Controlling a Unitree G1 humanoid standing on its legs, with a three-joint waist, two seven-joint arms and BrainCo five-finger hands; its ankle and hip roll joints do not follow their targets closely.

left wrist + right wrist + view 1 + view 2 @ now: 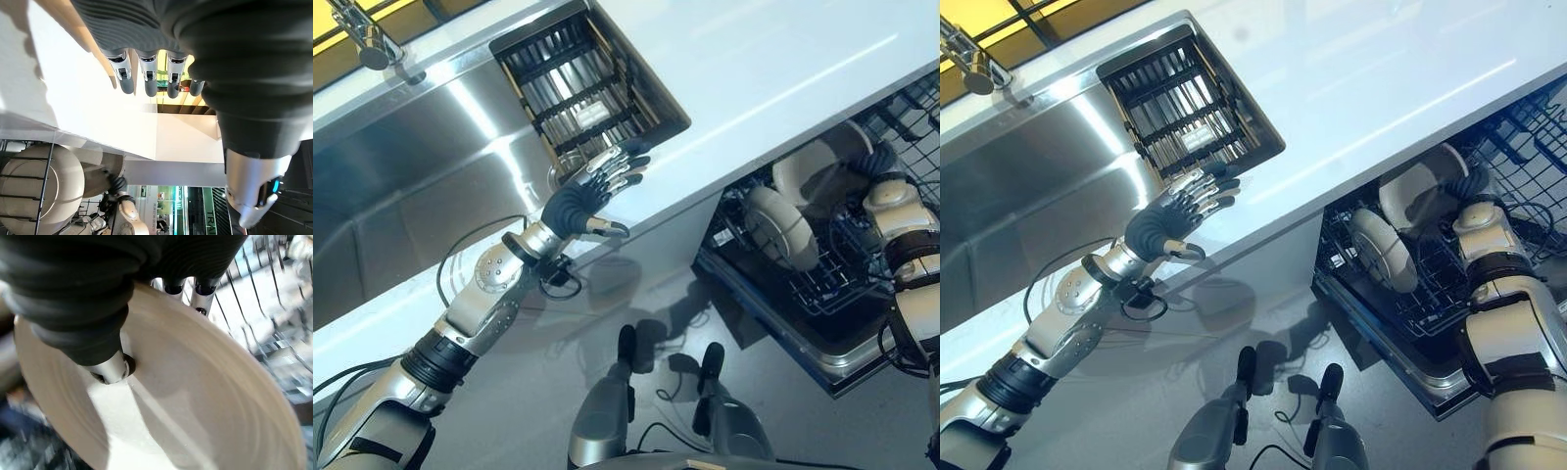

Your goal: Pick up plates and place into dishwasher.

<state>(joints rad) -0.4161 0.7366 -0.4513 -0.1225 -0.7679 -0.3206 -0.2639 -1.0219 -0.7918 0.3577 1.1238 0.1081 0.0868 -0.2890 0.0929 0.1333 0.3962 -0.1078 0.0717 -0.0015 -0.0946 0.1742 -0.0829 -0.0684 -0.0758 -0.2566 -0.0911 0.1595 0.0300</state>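
Inside the open dishwasher's lower rack (822, 294), my right hand (869, 160) is shut on a cream plate (813, 168) and holds it upright. In the right wrist view the thumb (110, 368) presses on the plate's face (195, 396) while the fingers reach behind its rim. A second cream plate (781, 227) stands on edge in the rack just in front of it. My left hand (592, 194) hovers open over the white counter's front edge, beside the sink's wire basket, holding nothing. Its straight fingers (146, 78) show in the left wrist view.
A steel sink (411, 196) with a dark wire drying basket (578, 88) and a faucet (372, 39) lies to the left. The white counter (754, 69) runs above the dishwasher. An upper wire rack (911, 108) sticks out at the far right.
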